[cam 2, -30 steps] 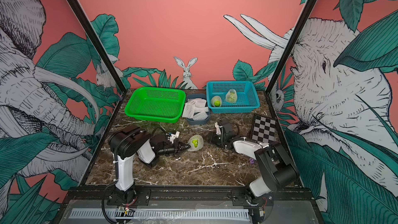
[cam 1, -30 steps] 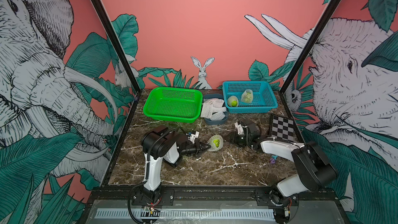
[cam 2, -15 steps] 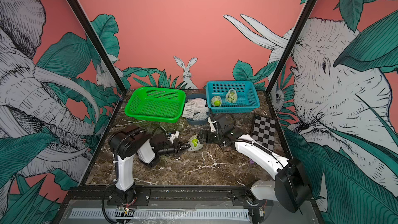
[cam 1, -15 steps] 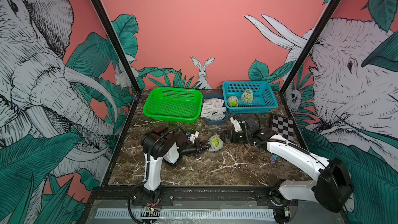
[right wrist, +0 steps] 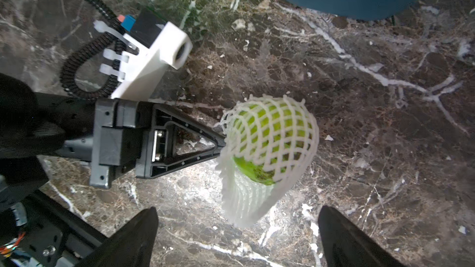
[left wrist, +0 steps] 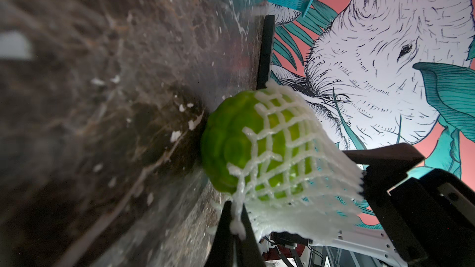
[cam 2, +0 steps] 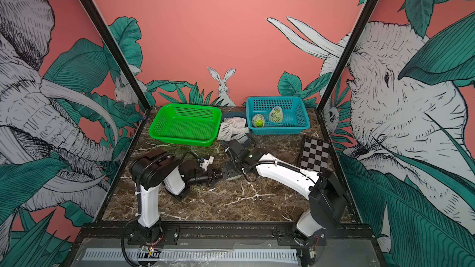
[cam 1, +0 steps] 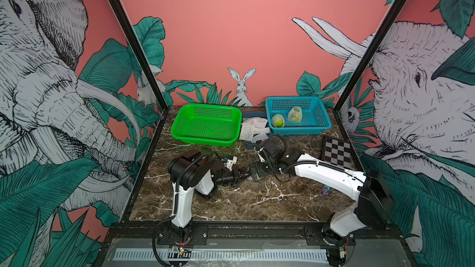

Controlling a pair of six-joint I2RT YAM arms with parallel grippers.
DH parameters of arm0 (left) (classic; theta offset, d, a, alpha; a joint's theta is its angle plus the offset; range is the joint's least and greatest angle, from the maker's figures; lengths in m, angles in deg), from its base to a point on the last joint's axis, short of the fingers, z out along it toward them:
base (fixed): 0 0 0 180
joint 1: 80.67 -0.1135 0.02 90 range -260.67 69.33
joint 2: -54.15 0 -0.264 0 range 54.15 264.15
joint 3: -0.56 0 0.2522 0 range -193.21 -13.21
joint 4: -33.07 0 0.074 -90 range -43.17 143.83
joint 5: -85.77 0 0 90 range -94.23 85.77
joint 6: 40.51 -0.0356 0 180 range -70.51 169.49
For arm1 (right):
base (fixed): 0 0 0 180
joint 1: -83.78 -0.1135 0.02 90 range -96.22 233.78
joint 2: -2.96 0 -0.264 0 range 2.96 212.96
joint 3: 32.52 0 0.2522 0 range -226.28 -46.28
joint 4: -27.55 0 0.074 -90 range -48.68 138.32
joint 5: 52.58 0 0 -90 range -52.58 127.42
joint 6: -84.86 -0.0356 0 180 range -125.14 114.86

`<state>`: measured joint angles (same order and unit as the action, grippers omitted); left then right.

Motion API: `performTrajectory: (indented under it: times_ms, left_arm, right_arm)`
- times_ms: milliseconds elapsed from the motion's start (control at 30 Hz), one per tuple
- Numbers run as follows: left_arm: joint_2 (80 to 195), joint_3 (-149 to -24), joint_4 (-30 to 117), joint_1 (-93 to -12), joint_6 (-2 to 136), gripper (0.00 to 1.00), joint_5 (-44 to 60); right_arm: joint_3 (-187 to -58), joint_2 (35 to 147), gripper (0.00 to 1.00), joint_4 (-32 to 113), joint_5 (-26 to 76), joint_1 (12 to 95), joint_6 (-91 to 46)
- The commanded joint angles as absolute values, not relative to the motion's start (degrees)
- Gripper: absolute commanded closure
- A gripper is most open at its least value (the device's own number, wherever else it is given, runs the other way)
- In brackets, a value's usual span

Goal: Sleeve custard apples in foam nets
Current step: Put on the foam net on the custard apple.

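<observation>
Holds the left arm [cam 1: 183, 175] folded low, elbow raised, forearm level and pointing toward the middle, with the left gripper [right wrist: 221, 142] pinched shut on the rim of a foam net [right wrist: 272, 134]. Stretches the right arm [cam 1: 331, 174] forward and inward, wrist bent down, with the right gripper [right wrist: 237, 213] spread wide, its fingers [right wrist: 133, 237] either side of the net's free end.

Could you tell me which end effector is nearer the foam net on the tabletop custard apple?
Left. The left end effector pinches the rim of the foam net beside the custard apple; the right end effector hangs open above, touching neither.
</observation>
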<state>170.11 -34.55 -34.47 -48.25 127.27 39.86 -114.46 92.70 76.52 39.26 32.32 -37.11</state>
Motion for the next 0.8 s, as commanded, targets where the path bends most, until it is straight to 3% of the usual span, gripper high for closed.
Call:
performTrajectory:
  times_ms: [0,167,500,767]
  left_arm:
    - [171.13,-34.52,-33.54,-48.26,128.37,1.0,39.64]
    - [171.47,-34.8,-33.58,-48.07,128.41,1.0,39.66]
    - [171.48,-35.09,-33.55,-48.0,128.51,1.0,39.92]
    - [171.92,-35.44,-33.51,-47.89,128.69,1.0,40.13]
  right_arm:
    - [-116.9,94.27,0.01,78.75,44.46,31.8,-38.08]
    - [-117.08,98.34,0.02,78.07,45.37,31.83,-39.8]
    - [-118.0,102.23,0.18,75.16,43.79,32.7,-40.92]
    - [-118.64,104.29,0.15,73.62,43.86,34.65,-39.41]
